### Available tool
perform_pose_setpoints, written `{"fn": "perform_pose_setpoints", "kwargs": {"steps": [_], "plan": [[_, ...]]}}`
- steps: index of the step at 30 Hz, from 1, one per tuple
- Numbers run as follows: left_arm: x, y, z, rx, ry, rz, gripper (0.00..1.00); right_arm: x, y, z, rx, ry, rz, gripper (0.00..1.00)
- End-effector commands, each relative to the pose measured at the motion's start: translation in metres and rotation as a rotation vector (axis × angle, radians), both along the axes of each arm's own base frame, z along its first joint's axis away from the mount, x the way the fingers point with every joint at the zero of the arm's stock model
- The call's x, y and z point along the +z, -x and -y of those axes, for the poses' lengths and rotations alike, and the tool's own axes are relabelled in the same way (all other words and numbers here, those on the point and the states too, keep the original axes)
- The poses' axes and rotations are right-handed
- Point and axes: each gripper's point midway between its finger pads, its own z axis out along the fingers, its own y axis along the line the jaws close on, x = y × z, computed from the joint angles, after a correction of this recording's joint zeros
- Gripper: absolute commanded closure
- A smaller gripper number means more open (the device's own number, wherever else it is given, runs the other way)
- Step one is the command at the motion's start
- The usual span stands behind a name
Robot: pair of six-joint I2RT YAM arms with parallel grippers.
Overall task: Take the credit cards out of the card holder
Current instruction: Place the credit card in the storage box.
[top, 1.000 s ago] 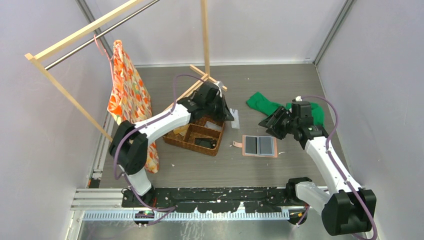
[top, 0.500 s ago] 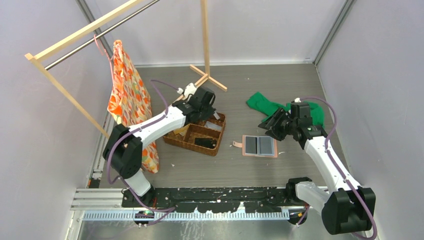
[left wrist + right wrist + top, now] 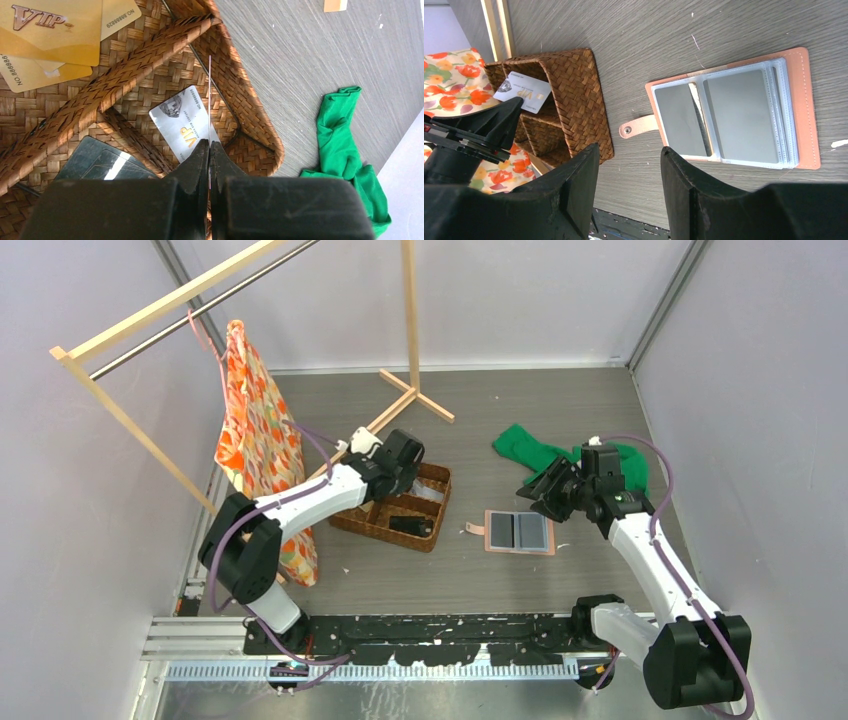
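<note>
Over the basket (image 3: pixel 235 85), the left claw (image 3: pixel 209 147) pinches a card (image 3: pixel 210 100) edge-on; releasing low should keep it inside. Right of it, the card holder (image 3: pixel 519 531) lies open under the half-spread, empty right claw (image 3: pixel 630 152).

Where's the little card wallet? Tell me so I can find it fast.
Look at the grey table, then find the brown woven basket near its middle. Just right of it lies the card holder, flat and open. Unlike the basket and the green cloth nearby, it's salmon-pink, with grey panels inside and a small strap tab toward the basket.
</note>
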Motion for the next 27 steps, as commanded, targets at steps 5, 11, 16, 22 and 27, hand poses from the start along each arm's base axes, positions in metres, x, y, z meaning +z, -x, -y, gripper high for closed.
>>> {"fn": "perform_pose_setpoints", "kwargs": {"steps": [5, 11, 16, 22, 27], "plan": [[0.016, -0.007, -0.008, 0.055, 0.013, 0.056, 0.99, -0.002, 0.001, 0.0, 0.012, 0.0, 0.01, 0.47], [0.014, -0.007, -0.003, 0.054, 0.065, 0.073, 0.99, -0.002, 0.0, -0.001, 0.01, -0.003, 0.009, 0.47], [0.007, -0.006, 0.007, 0.014, 0.127, 0.072, 0.9, 0.0, 0.001, -0.001, 0.012, -0.005, 0.012, 0.47], [0.028, -0.003, 0.004, -0.043, 0.096, 0.097, 0.37, 0.0, 0.002, 0.0, 0.01, 0.001, 0.013, 0.45], [0.068, 0.004, 0.004, -0.118, 0.025, 0.207, 0.36, 0.001, 0.002, -0.001, 0.011, -0.005, 0.013, 0.44]]}}
